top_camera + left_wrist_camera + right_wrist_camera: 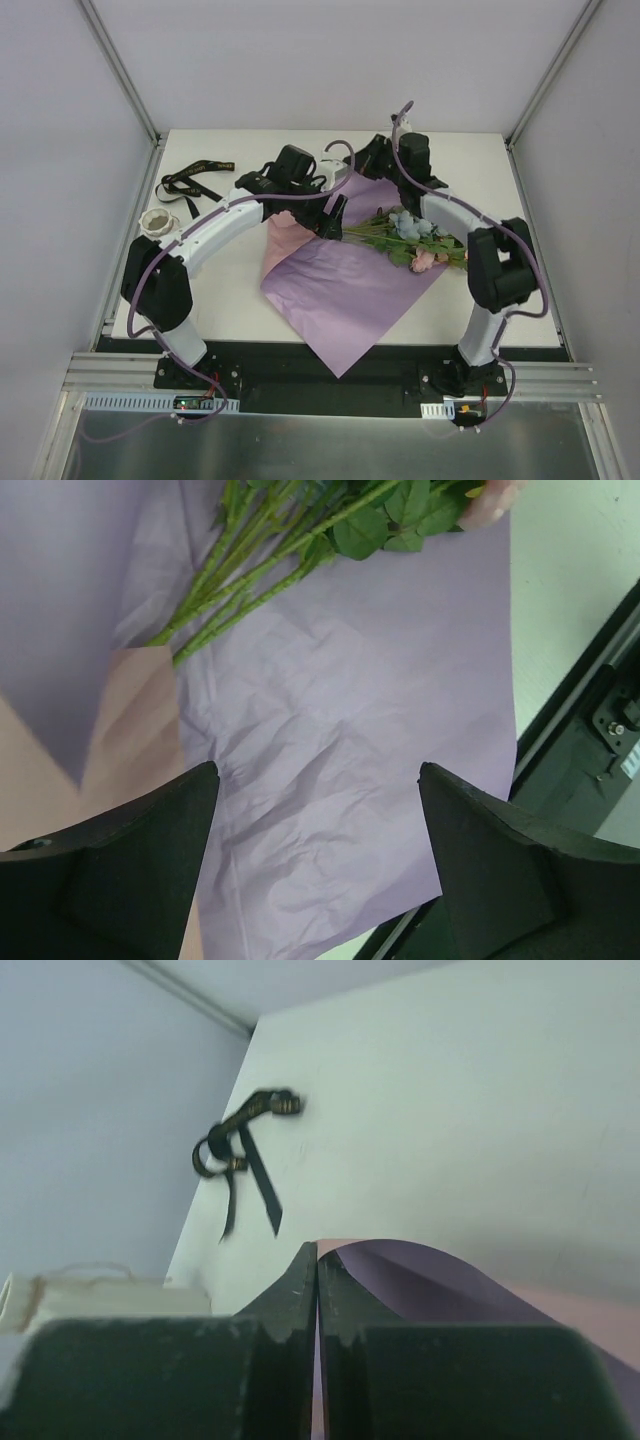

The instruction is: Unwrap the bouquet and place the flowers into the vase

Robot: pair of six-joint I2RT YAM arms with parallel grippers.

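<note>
Where the white table point(240, 300) comes nearest the arm bases, one corner of the crinkled purple paper sheet point(340, 300), pink on its underside, overhangs the edge. Most of the rest lies spread flat. Farther in, on the sheet's right part, rest the flowers point(410, 235), green-stemmed artificial roses in peach, pink and pale blue. They lie flat with their long axis running across the table, heads to the right and slightly nearer, cut stem ends to the left.

Just past those stem ends the left gripper point(318, 775) hangs over bare paper, jaws wide and holding nothing. Well to the left stands the small white ribbed vase point(157, 220), apart from everything.

At the sheet's far corner the right gripper point(317, 1250) is closed tight, apparently pinching the paper's curled edge. If it pulls now, the flowers riding on the sheet may be dragged or rolled off. The thin paper could also tear or slip free. Later, the long stems could topple that short vase.

Farthest back lies the loose black ribbon point(195, 180).
</note>
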